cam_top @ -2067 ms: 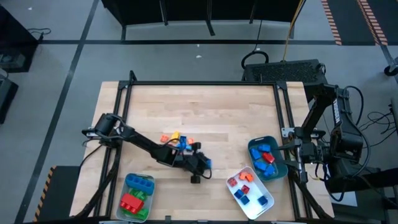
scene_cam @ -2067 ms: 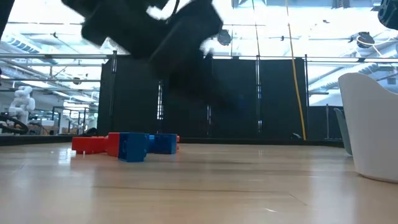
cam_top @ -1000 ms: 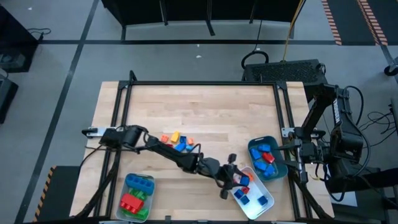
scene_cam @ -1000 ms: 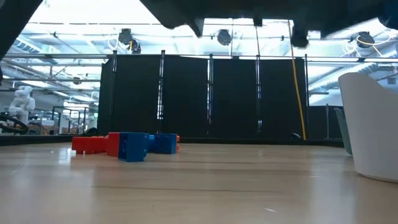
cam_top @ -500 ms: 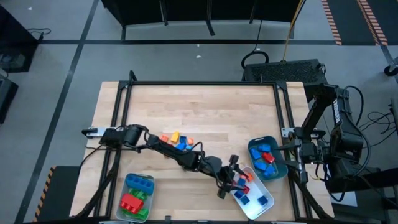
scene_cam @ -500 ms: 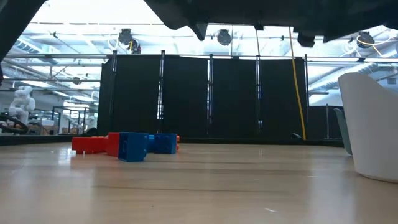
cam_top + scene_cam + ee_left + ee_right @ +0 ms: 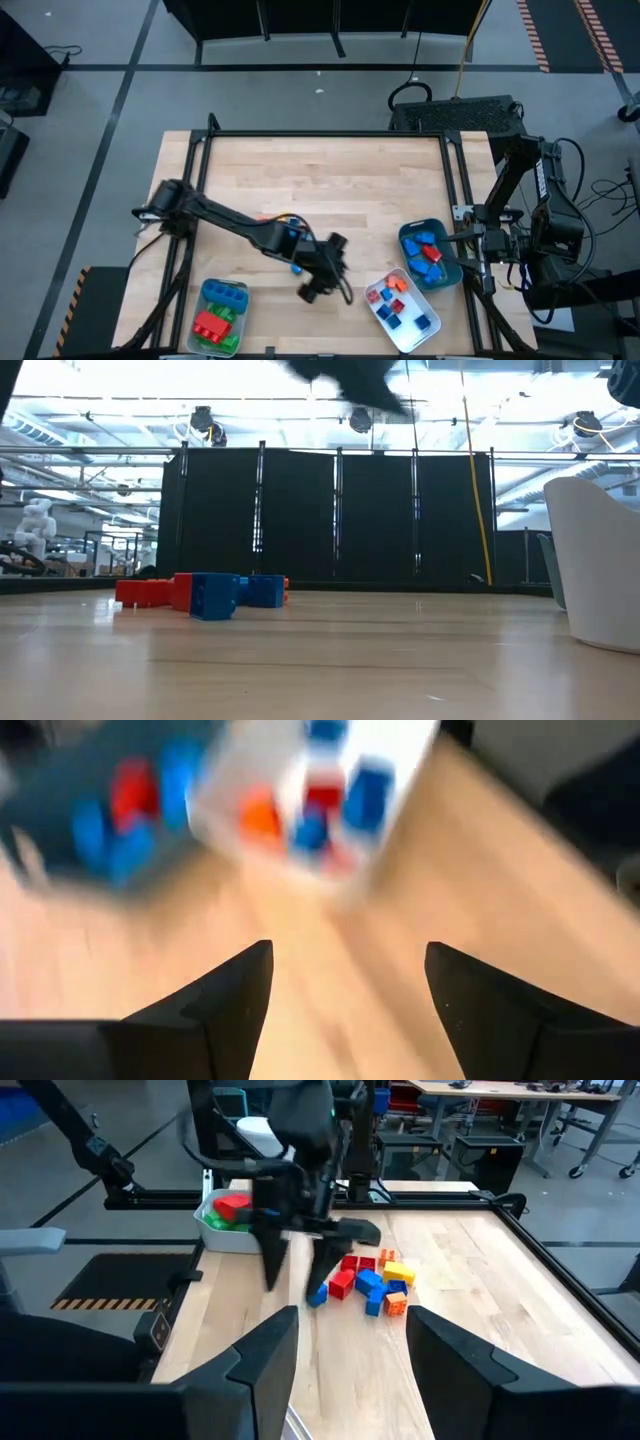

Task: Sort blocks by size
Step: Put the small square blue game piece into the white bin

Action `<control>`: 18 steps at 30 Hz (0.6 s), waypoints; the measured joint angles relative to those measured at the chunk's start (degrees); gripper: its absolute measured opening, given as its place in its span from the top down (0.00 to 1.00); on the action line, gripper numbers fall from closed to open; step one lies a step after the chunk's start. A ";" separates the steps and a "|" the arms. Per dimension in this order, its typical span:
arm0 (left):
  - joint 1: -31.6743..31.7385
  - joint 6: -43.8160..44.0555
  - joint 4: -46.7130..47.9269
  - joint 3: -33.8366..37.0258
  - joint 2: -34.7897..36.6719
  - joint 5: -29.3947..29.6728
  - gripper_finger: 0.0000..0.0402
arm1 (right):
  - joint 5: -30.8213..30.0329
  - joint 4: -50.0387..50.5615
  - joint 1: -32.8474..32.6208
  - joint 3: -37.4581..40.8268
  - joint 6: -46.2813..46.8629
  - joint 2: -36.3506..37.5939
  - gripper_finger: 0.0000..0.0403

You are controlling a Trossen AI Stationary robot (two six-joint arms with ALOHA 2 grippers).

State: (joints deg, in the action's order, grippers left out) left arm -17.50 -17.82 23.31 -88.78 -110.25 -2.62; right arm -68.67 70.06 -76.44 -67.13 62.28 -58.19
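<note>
A small pile of red, blue, orange and yellow blocks (image 7: 283, 226) lies on the table near its middle, partly under my left arm. It also shows in the right wrist view (image 7: 372, 1280) and the low view (image 7: 200, 592). One blue block (image 7: 297, 268) lies apart, near the gripper. My left gripper (image 7: 325, 290) hangs open and empty above bare table, between the pile and the white tray (image 7: 428, 335). Its fingers show apart in the left wrist view (image 7: 345, 1010). My right gripper (image 7: 350, 1350) is open and empty at the table's right edge, beside the teal tray (image 7: 405, 233).
A pale tray (image 7: 205, 290) at the near left holds green, red and blue bricks. The white tray holds small red, blue and orange blocks. The teal tray holds blue and red ones. The far half of the table is bare wood. A black frame rims the table.
My left gripper has gone from above the white tray toward the table's left, back toward the pile of blocks. It now hangs over bare table.
</note>
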 joint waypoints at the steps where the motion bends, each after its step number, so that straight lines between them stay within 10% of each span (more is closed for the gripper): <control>1: -0.18 1.05 1.74 2.44 1.58 0.92 0.34 | -0.01 0.00 0.00 0.00 -0.16 0.00 0.58; 18: -3.44 9.75 -16.82 39.51 13.76 5.99 0.34 | -0.55 -0.03 0.00 0.00 -1.58 -0.02 0.58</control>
State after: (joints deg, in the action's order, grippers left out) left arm -20.93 -8.07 6.48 -49.27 -96.49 3.38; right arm -69.22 70.04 -76.44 -67.13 60.70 -58.21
